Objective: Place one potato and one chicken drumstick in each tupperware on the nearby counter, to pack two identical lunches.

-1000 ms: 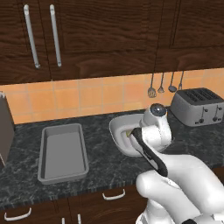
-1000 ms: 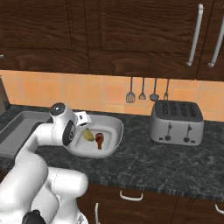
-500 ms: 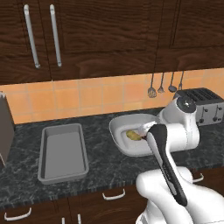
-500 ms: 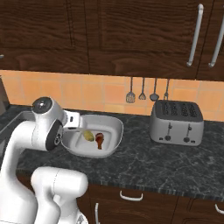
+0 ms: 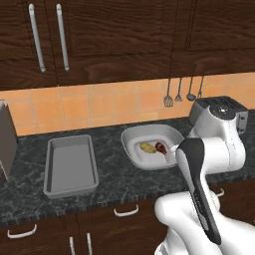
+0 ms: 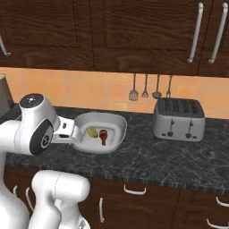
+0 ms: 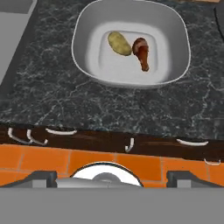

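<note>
Starting at the left, the shallow grey rectangular tray sits bare on the dark speckled stone table; right of it the white rounded-oval dish already holds a golden-brown potato beside an orange-brown chicken drumstick, both ahead of the claw, which is spread empty. One lunch looks packed; next means fetching a second potato for the tray.
</note>
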